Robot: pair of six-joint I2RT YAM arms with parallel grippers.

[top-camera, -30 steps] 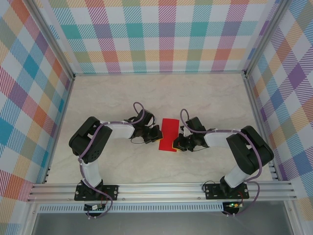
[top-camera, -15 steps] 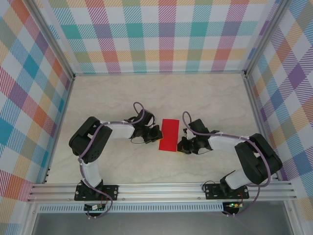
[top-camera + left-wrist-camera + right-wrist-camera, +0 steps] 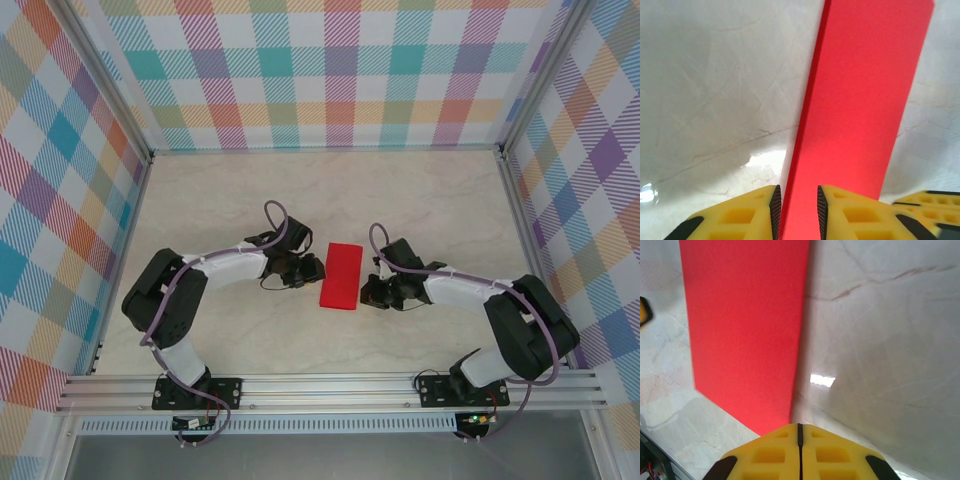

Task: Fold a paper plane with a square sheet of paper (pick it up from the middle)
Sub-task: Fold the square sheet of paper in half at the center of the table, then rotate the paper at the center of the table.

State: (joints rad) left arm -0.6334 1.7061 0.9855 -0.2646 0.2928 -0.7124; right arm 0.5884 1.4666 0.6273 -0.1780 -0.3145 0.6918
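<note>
As left claw [image 3: 799, 202] straddles paper [image 3: 860, 100], right claw [image 3: 800, 432] beside.

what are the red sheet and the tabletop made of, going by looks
Sheet: thin paper by the look, matte plain red, lying flat with crisp straight edges.
Table: hard and glossy, cream with marble-like veins; light glares off it in the wrist views. Possibly printed laminate rather than stone, but the look leaves that open.
</note>
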